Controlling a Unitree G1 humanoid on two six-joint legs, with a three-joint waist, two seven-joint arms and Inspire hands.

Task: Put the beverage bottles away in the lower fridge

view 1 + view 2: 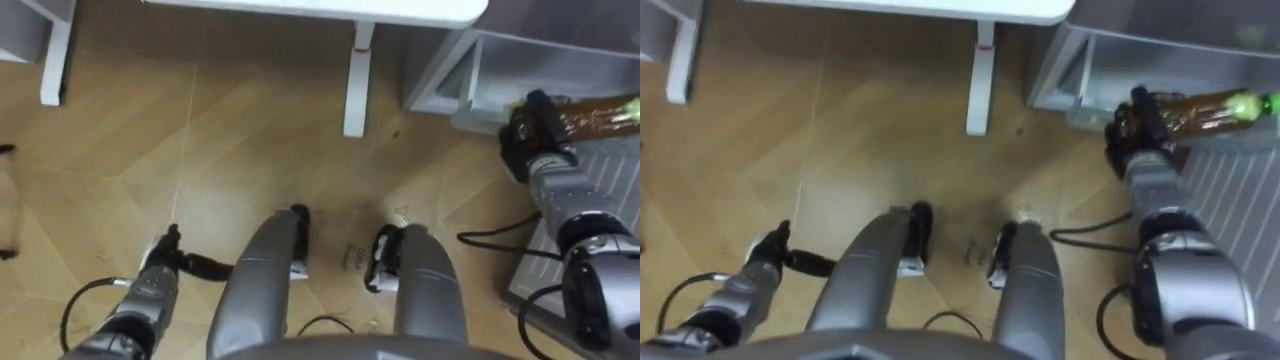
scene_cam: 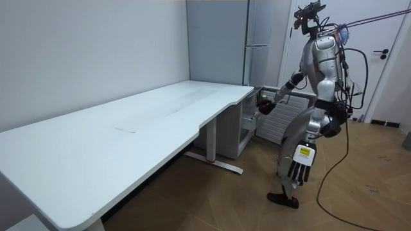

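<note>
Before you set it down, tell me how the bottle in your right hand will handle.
The bottle looks full of brown drink, so it is probably heavy for its size. It lies on its side in the right hand; being round-bodied, it would likely roll if released so. Its smooth wall may be slippery.

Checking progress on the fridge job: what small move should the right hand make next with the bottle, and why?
Probably ease the right hand a little forward into the open lower fridge. Its fingers are curled round the bottle, held on its side at the compartment's front, seemingly not yet set down.
</note>
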